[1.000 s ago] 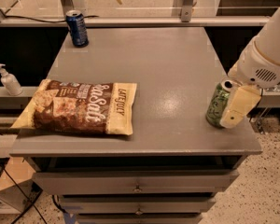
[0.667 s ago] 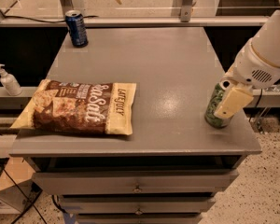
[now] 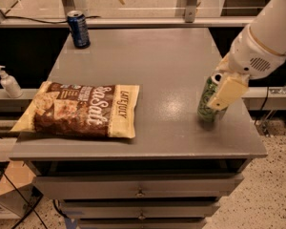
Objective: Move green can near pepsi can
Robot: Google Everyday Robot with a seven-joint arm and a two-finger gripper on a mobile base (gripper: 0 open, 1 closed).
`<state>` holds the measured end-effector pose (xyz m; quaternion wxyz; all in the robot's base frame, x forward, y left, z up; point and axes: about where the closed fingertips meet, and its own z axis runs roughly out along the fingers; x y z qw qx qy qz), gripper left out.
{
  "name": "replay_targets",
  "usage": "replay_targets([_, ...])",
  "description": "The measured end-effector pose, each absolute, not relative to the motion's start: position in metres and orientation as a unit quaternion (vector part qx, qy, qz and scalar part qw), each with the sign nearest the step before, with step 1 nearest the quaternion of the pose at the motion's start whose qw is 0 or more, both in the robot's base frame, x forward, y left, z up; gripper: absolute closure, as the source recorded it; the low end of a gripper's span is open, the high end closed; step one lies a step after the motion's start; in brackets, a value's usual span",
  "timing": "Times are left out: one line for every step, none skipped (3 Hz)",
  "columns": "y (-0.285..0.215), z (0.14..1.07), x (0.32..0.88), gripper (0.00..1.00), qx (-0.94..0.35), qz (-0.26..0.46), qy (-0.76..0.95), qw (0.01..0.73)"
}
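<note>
The green can (image 3: 206,103), mottled green and white with a silver top, is at the right side of the grey table (image 3: 152,56), leaning slightly. My gripper (image 3: 218,95) comes in from the upper right and is shut on it; one cream finger (image 3: 228,91) covers the can's right side and the other is hidden behind it. The pepsi can (image 3: 79,29), dark blue, stands upright at the table's far left corner, well away from the gripper.
A large brown and cream chips bag (image 3: 81,109) lies flat on the front left of the table. A white pump bottle (image 3: 8,82) stands on a ledge left of the table. Drawers (image 3: 138,187) sit below the front edge.
The gripper and the green can have shifted left, away from the table's right edge, and the can now leans a little.
</note>
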<state>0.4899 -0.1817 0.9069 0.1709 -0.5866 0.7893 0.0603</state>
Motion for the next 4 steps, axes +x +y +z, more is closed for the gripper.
replay_targets([-0.181, 0.908, 0.49, 1.0, -0.587, 0.059, 0.789, 0.173])
replay_targets([-0.182, 0.908, 0.49, 1.0, -0.586, 0.06, 0.789, 0.173])
replay_targets([-0.182, 0.91, 0.513, 1.0, -0.574, 0.065, 0.792, 0.198])
replay_targets([-0.166, 0.912, 0.554, 1.0, -0.585, 0.069, 0.78, 0.211])
